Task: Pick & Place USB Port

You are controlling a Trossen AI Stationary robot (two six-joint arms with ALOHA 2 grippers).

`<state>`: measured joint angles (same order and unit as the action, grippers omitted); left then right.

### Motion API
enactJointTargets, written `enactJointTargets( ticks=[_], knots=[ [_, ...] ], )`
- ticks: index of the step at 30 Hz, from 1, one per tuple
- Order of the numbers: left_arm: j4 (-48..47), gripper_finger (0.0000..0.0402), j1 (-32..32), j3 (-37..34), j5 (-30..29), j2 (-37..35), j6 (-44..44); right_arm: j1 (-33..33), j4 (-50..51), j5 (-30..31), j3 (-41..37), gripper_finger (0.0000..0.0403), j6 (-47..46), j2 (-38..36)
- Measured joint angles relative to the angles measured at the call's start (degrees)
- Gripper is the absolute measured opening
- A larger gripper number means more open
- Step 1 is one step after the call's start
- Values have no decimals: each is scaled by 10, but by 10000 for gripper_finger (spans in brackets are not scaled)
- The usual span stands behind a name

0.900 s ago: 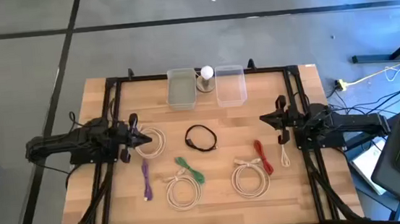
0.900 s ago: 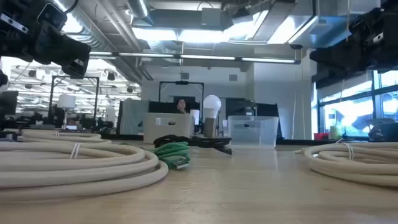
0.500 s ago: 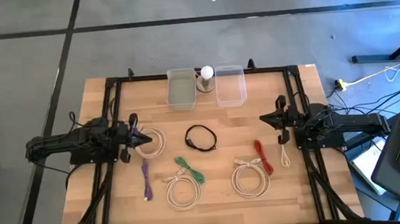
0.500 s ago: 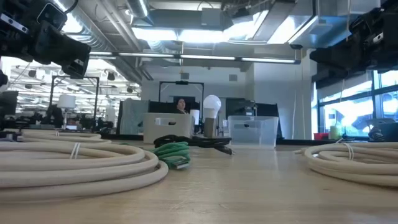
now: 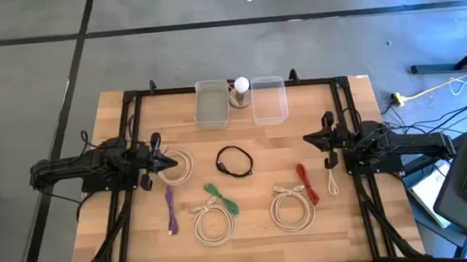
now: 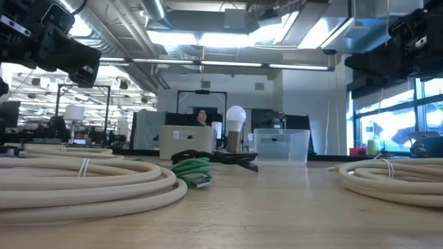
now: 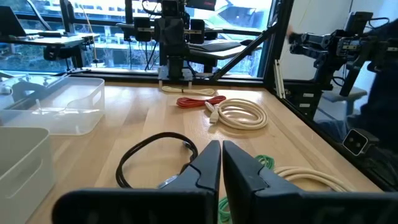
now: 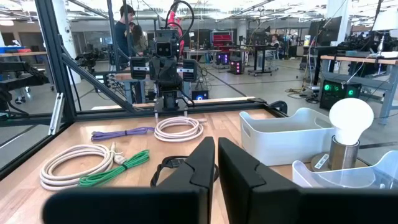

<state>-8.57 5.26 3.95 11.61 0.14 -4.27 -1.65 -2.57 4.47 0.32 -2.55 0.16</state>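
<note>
Several cables lie flat on the wooden table: a black loop (image 5: 234, 161) at the middle, a green bundle (image 5: 221, 198), a purple cable (image 5: 171, 211), a red cable (image 5: 307, 182), a thin white cable (image 5: 332, 180) and three cream coils (image 5: 177, 166) (image 5: 214, 222) (image 5: 293, 209). My left gripper (image 5: 171, 163) hovers shut at the table's left, over the edge of the left cream coil. My right gripper (image 5: 306, 139) hovers shut at the table's right, beyond the red cable. In the wrist views both pairs of fingers (image 7: 221, 163) (image 8: 216, 158) stand together with nothing between them.
A whitish-grey plastic bin and a clear one stand at the table's far edge with a light bulb on a stand (image 5: 241, 88) between them. A black frame (image 5: 133, 140) runs along the table's left, right and far sides. People stand in the room beyond the table.
</note>
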Motion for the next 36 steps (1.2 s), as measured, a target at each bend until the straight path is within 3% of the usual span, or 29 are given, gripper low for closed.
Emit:
enactJointTargets(
  ticks=[25,36],
  knots=[
    [7,12,0,-1,-5,0,14,0,0,0,0,25,0,0],
    [138,12,0,-2,-68,0,94,0,0,0,0,25,0,0]
  ],
)
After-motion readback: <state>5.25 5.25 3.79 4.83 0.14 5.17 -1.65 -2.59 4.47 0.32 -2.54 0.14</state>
